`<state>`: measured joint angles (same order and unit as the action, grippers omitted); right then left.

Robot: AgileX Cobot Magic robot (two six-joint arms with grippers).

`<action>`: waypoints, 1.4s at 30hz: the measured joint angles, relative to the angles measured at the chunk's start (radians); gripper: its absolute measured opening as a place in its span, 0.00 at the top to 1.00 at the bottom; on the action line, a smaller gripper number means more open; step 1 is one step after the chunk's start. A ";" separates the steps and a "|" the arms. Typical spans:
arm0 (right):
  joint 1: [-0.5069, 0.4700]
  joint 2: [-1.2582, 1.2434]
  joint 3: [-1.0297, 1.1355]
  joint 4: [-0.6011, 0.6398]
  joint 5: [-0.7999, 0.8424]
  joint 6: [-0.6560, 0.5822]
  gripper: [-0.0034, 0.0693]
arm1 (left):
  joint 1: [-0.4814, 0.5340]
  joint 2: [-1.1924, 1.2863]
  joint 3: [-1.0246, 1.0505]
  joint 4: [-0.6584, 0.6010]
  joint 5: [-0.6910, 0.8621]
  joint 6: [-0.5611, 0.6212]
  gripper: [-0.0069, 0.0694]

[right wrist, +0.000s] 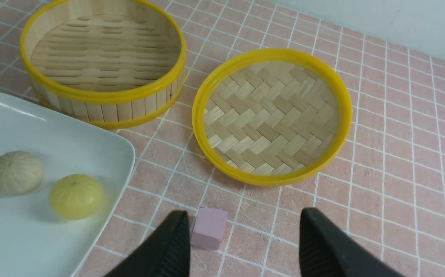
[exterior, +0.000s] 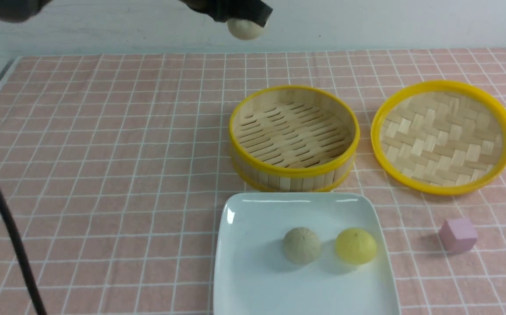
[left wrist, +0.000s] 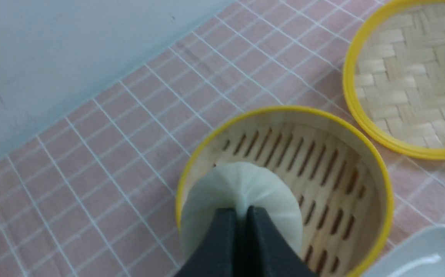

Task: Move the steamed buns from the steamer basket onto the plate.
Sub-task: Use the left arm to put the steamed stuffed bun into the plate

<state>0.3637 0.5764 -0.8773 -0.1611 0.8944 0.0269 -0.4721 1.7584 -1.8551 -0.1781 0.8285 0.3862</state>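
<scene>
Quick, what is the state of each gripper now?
Left gripper: closed, holding a pale bun.
Right gripper: open, holding nothing.

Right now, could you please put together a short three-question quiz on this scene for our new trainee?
1. True or false: the steamer basket holds no bun.
2. What lies on the plate beside the yellow bun? A: a pale bun. B: a spoon. C: nothing.
3. Fill in: the left gripper is shut on the third bun, while the right gripper is ____.
Key: 1 true; 2 A; 3 open.
</scene>
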 joint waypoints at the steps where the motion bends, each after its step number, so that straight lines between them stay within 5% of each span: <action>1: 0.000 0.000 0.000 0.000 -0.001 0.000 0.41 | 0.000 -0.001 0.000 -0.003 0.017 0.000 0.88; 9: 0.000 0.000 0.000 0.000 -0.008 0.000 0.42 | 0.000 0.009 0.008 -0.133 0.367 -0.008 0.88; 18: 0.000 0.000 0.000 0.000 -0.024 0.000 0.42 | -0.026 0.008 0.195 -0.246 0.401 0.008 0.88; 32: 0.000 0.000 0.000 -0.001 -0.029 0.000 0.42 | -0.082 0.009 0.581 -0.228 -0.031 0.152 0.88; 42: 0.000 0.000 0.000 -0.001 -0.029 0.000 0.42 | -0.082 0.119 0.594 -0.211 -0.061 0.155 0.88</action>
<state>0.3637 0.5764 -0.8773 -0.1620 0.8654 0.0269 -0.5539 1.8779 -1.2615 -0.3889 0.7676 0.5410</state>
